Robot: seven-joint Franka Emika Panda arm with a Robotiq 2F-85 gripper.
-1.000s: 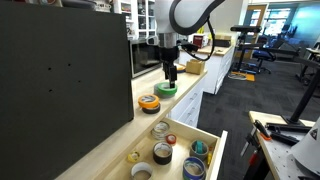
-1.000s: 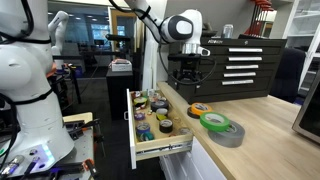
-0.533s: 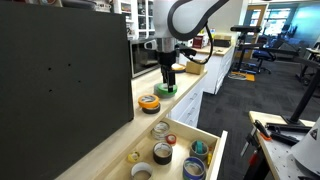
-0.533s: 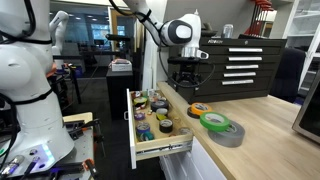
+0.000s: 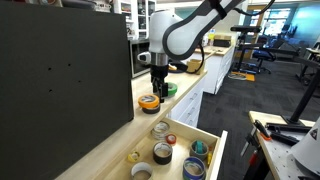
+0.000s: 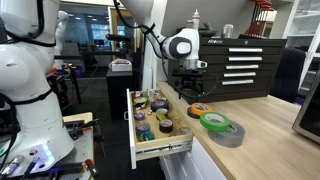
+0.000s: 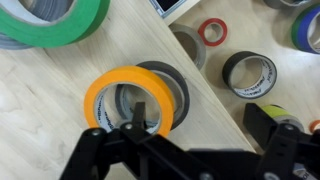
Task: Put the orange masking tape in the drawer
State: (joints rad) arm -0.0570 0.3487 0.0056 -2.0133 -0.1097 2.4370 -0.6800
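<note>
The orange masking tape (image 7: 97, 92) lies flat on the pale wood counter, partly on top of a dark grey roll (image 7: 183, 88). It shows in both exterior views (image 5: 149, 102) (image 6: 200, 109). My gripper (image 7: 205, 125) is open just above it, with one finger over the ring's hollow centre and the other finger out past the counter edge. In both exterior views the gripper (image 5: 157, 88) (image 6: 192, 88) hangs close over the tape. The drawer (image 5: 212, 140) (image 6: 152, 150) stands pulled open below the counter, with assorted tape rolls inside, and its floor shows in the wrist view (image 7: 245, 35).
A big green roll (image 7: 60, 30) (image 6: 214, 121) lies on a grey roll (image 6: 228, 136) beside the orange tape. A tall black panel (image 5: 60, 80) stands along the counter. A dark tool chest (image 6: 235, 65) stands behind.
My gripper has moved a little sideways to over the orange tape and has come lower. The tapes have not moved.
</note>
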